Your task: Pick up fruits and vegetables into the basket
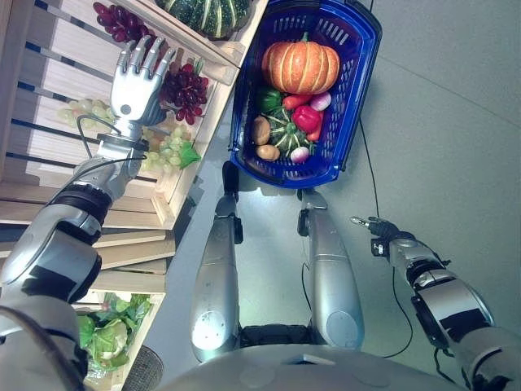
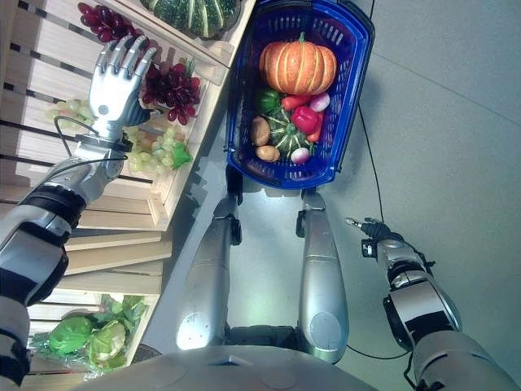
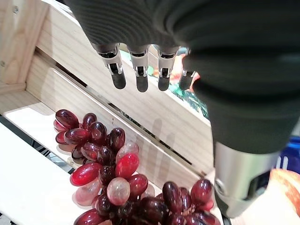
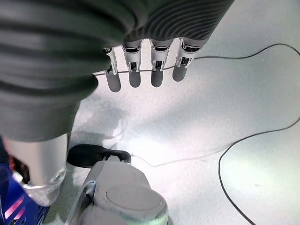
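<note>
Left hand [image 1: 137, 85] is raised over the wooden shelf unit [image 1: 57, 183], fingers [image 3: 117, 77] straight and spread, holding nothing; it hovers just above the red grapes [image 1: 186, 88] lying in a shelf compartment, w/ no contact visible. A second red grape bunch [image 1: 120, 22] lies on the shelf level beyond the fingertips. Green grapes [image 1: 167, 145] lie in the compartment next to the red ones, beside the wrist. A striped green squash [image 1: 207, 12] rests in the next compartment, beyond the divider. Leafy greens [image 2: 89, 334] occupy a shelf compartment at its opposite end. Blue basket [image 1: 358, 49] stands on the floor beside the shelf unit, already containing an orange pumpkin [image 1: 301, 67], a small green squash [image 1: 285, 130], a red pepper [image 1: 307, 118], potatoes [image 1: 261, 130] & other veg. Right hand [image 4: 140, 70] hangs over bare floor, well apart from the basket, fingers extended, empty.
</note>
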